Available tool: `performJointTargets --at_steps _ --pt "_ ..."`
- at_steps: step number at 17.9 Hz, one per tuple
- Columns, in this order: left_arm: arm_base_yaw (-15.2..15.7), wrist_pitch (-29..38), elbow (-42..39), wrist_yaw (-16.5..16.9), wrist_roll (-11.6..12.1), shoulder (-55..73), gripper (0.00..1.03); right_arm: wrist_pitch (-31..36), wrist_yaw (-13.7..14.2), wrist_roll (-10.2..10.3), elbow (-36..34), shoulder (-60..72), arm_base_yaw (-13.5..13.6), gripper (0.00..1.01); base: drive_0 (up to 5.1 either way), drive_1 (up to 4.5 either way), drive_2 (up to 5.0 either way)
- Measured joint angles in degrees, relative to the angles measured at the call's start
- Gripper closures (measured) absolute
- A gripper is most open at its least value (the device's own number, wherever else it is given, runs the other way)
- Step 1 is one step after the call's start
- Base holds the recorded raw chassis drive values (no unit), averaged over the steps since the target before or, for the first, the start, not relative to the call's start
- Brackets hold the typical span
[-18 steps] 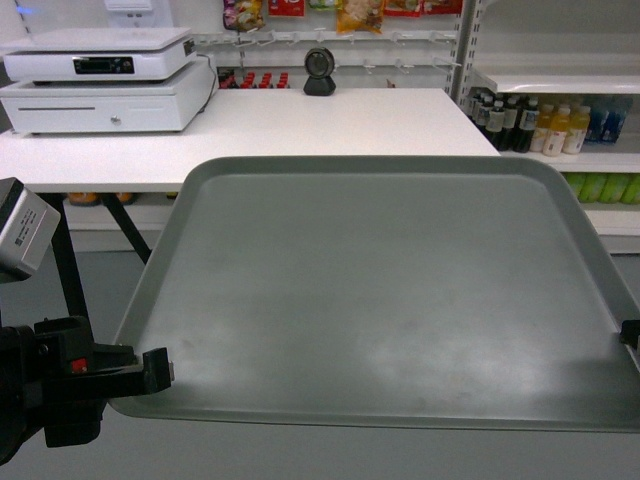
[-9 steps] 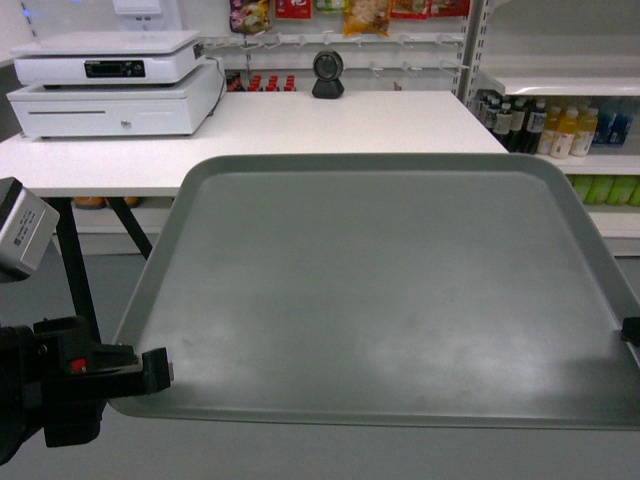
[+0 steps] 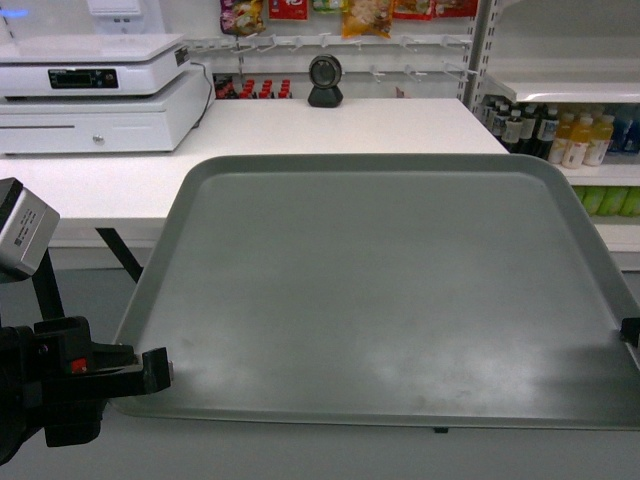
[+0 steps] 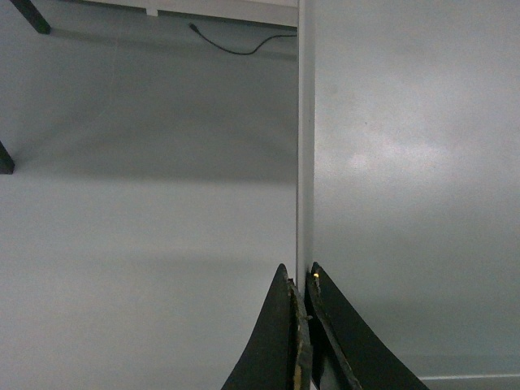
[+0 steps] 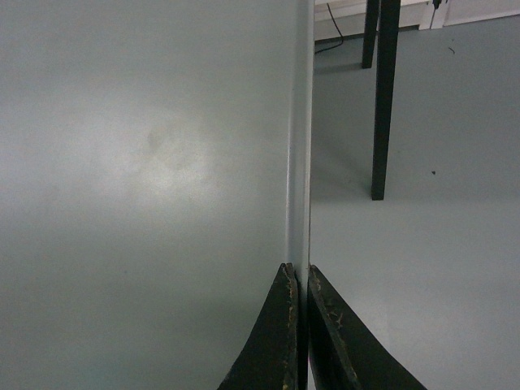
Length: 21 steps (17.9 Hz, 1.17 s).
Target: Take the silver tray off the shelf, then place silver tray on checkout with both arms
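The silver tray (image 3: 380, 290) fills the middle of the head view, held level in the air in front of the checkout (image 3: 300, 130), its far rim overlapping the checkout's near edge. My left gripper (image 3: 160, 368) is shut on the tray's left rim near the front corner; in the left wrist view the left gripper (image 4: 301, 280) pinches the rim edge-on (image 4: 305, 162). My right gripper (image 3: 630, 330) shows only at the frame's right edge, on the tray's right rim. In the right wrist view the right gripper (image 5: 298, 276) clamps the rim (image 5: 299, 146). A white shelf (image 3: 560, 85) stands at the right.
A white cash drawer with a scale (image 3: 90, 95) sits on the checkout's left end and a black scanner (image 3: 324, 80) at its back. Bottles (image 3: 560, 135) line the lower shelf at right. A dark table leg (image 5: 382, 106) stands on the grey floor.
The checkout, cash drawer and scanner have shifted in view and appear slightly closer. The tray and both grippers keep the same place in the view.
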Motion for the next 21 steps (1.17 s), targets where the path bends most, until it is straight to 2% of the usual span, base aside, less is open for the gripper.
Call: performJointTargets --at_steps 21 --pt "0.0 -0.26 0.02 0.02 0.0 0.02 1.0 -0.33 0.0 0.0 0.04 -0.04 -0.02 0.99 0.1 4.01 -3.9"
